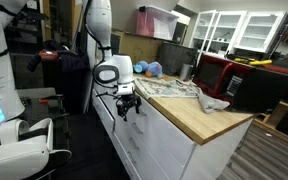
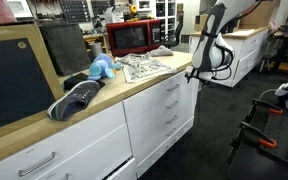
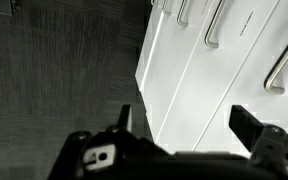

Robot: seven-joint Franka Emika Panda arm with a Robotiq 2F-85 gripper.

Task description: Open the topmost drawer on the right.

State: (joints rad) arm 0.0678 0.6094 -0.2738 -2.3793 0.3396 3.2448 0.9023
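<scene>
Currently the topmost drawer point(image 2: 160, 91) is seen shut, flush beneath the wooden worktop's point(image 2: 124, 88) front edge, near its end corner. Just off that corner the gripper point(image 2: 200, 76) is held, fingers point(image 3: 246, 125) spread wide.

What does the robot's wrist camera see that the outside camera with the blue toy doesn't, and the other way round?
Only the wrist view shows the gripper from just above, its fingers clearly spread apart, looking down along the cabinet.

Only the exterior view shows the wooden countertop with the red microwave, blue toy and grey shoe, plus the white arm.

Both show the white drawer fronts with silver handles and dark floor. The topmost drawer is not yet open.
</scene>
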